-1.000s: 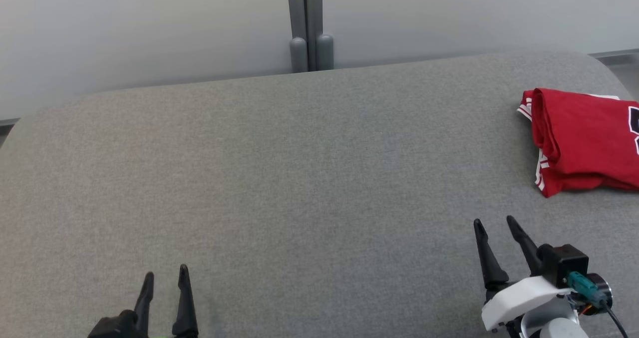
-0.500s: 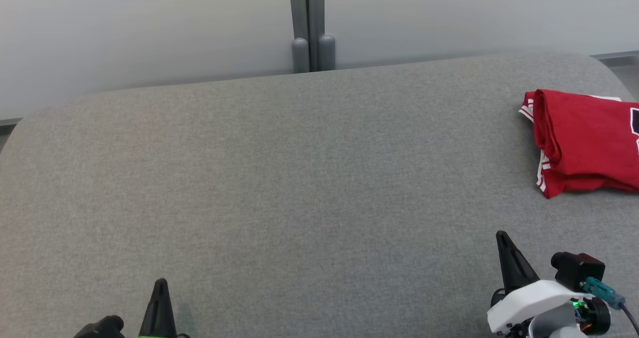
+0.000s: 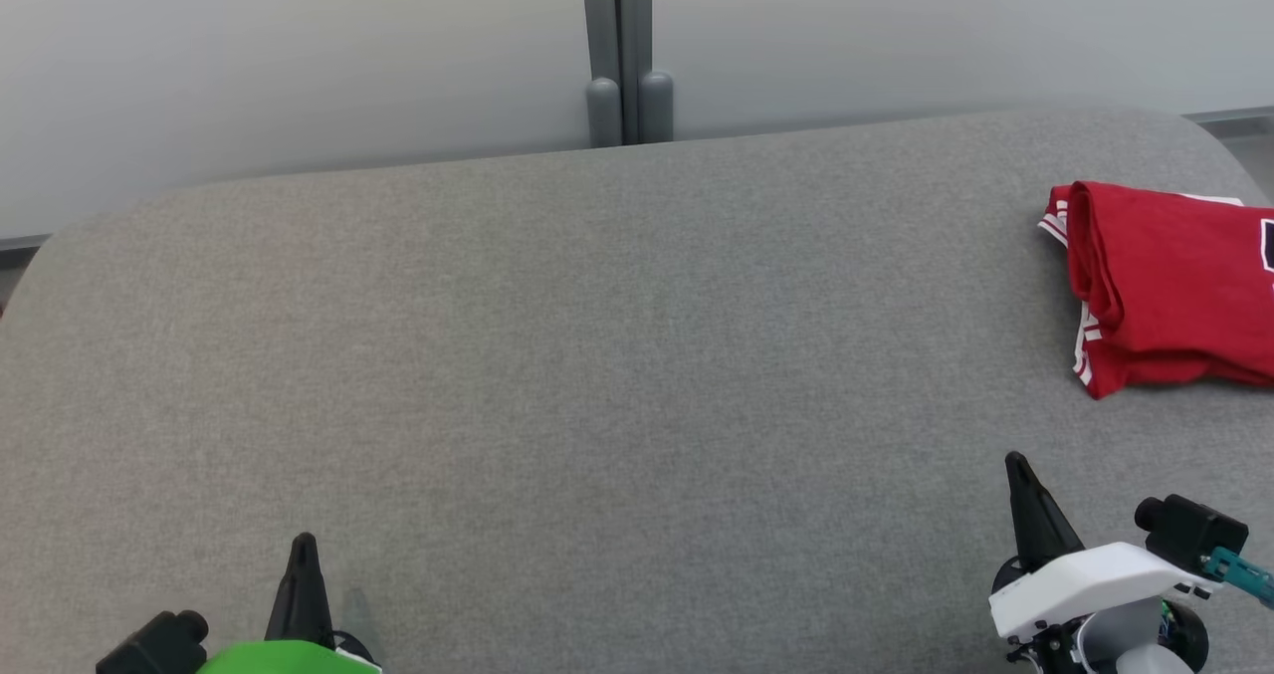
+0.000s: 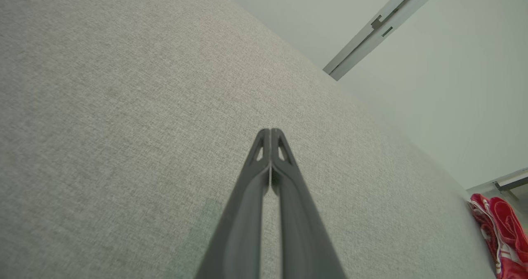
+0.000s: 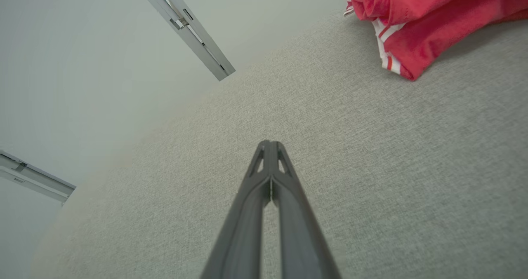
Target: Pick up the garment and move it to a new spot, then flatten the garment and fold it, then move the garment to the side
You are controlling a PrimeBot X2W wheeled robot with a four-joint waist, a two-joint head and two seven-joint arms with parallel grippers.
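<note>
Folding looks finished. The red jersey (image 3: 1174,286) lies as a compact, layered bundle at the far right of the grey tabletop (image 3: 597,355), its right part cut off by the edge of the head view. White-striped trim shows along its left side and near corner. A bit of dark lettering or a number sits at the frame edge, too cropped to read. The layers are stacked fairly neatly, with a rounded fold running down the left side, though the near edge bulges a little rather than lying crisp.

Both hands are away from it. The left hand (image 3: 304,555) sits at the lower left of the head view, well apart from the jersey. Its own wrist view shows the two dark fingers pressed together tip to tip, clenched on nothing. The right hand (image 3: 1020,475) sits at the lower right, nearer the jersey but clear of it, with cloth-covered tabletop between them. Its wrist view likewise shows the fingers closed on each other and empty, with the jersey's striped corner ahead and to the right.

Judged from how things lie, the pick-up, the flattening and the fold appear done, and the bundle already rests at the side. Little seems left, at most a check that the bundle sits fully on the tabletop. That cannot be told here, since its right part is out of frame. Behind the tabletop stands a pale wall (image 3: 299,57) with a grey post (image 3: 627,57).
</note>
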